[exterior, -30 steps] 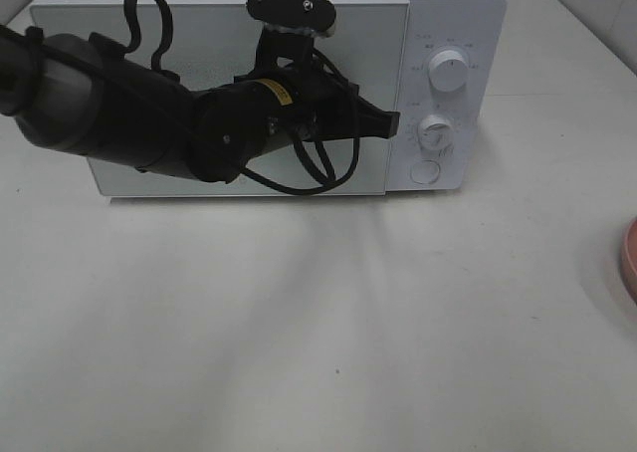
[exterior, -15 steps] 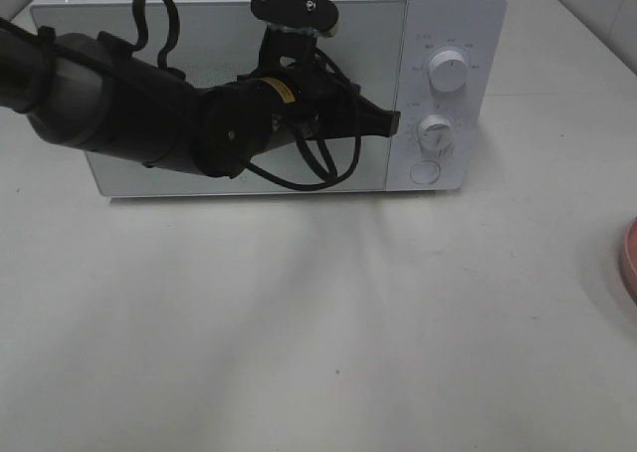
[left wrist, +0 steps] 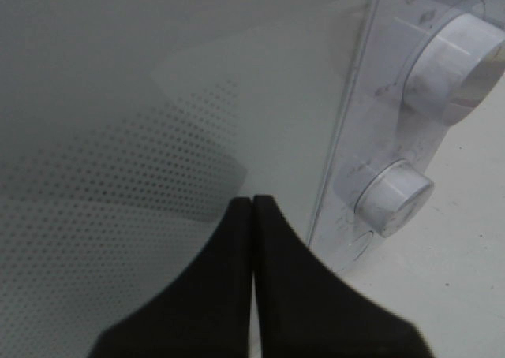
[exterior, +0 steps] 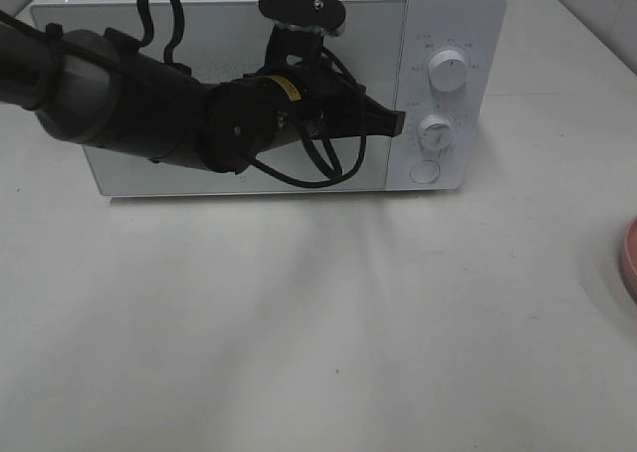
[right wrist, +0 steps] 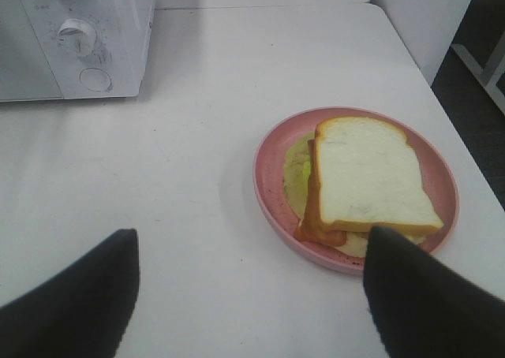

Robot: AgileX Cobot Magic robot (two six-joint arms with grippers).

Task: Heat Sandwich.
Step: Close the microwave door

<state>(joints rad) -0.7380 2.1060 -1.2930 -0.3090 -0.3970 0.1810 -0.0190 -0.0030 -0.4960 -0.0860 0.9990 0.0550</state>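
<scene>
1. We see the left gripper (exterior: 391, 122) clenched, fingertips together and holding nothing — its tip is at the right edge of the microwave (exterior: 453, 14) door, just beside the knobs (exterior: 435, 129).
2. The right gripper (right wrist: 248, 295) is spread wide, empty (above the table (right wrist: 197, 121)).
3. The sandwich (right wrist: 359, 180) lies on the plate (right wrist: 272, 192), right of the microwave.

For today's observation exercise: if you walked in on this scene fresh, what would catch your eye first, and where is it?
First, the big black left arm stretched across the white microwave, its left gripper shut and pointed at the closed door's right edge, next to the two round knobs. Then the sandwich on the pink plate, lying on the table to the microwave's right, with the open right gripper hanging above it.
</scene>
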